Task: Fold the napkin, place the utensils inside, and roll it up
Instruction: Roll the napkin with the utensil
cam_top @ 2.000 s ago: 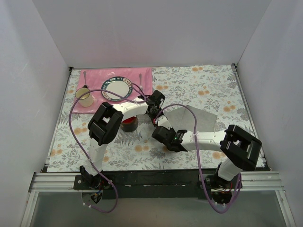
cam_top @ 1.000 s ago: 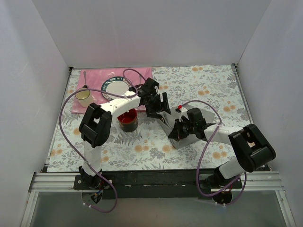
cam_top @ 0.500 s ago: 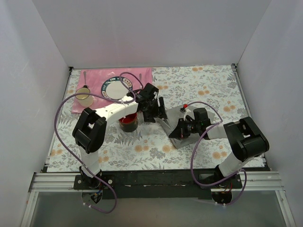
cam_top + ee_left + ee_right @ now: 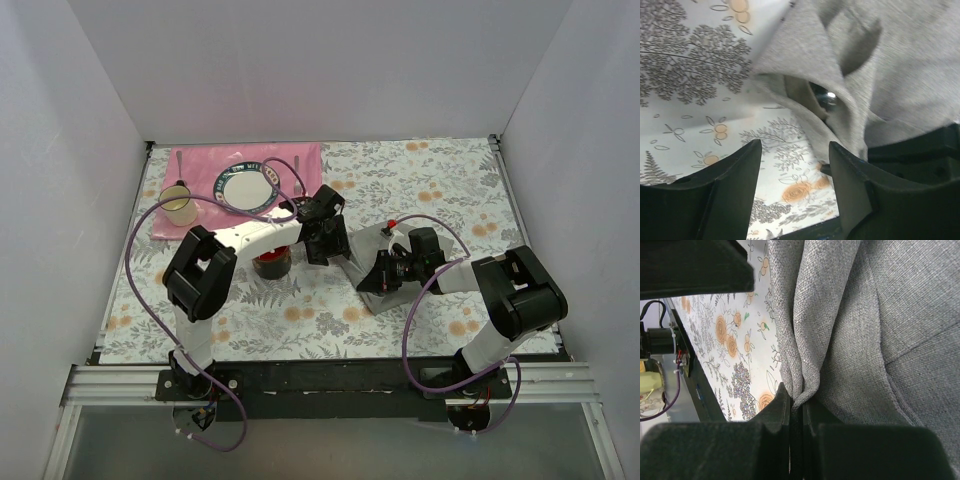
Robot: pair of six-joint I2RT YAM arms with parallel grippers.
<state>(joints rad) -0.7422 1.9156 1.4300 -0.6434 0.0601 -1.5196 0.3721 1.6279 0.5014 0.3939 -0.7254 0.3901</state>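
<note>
The grey napkin (image 4: 365, 262) lies mostly spread out mid-table, its left edge folded. It fills the right wrist view (image 4: 880, 315), and its open end shows in the left wrist view (image 4: 850, 60). Inside that opening I see a dark slim piece with a shiny metal end (image 4: 827, 95), apparently one of the utensils; the rest is hidden by cloth. My right gripper (image 4: 372, 278) (image 4: 797, 405) is shut on a pinched ridge of the napkin. My left gripper (image 4: 328, 240) (image 4: 795, 170) hangs open over the tablecloth at the napkin's left end, nothing between its fingers.
A pink placemat (image 4: 200, 160) at the back left carries a round plate (image 4: 247, 187) and a pale yellow mug (image 4: 180, 207). A dark red round bowl (image 4: 272, 262) sits just left of my left gripper. White walls close in three sides.
The napkin, spread out to the right two seconds ago, is still mostly spread out, with its left edge folded. My left gripper has stayed at its left end and its jaws have widened. The right grip is unchanged.
</note>
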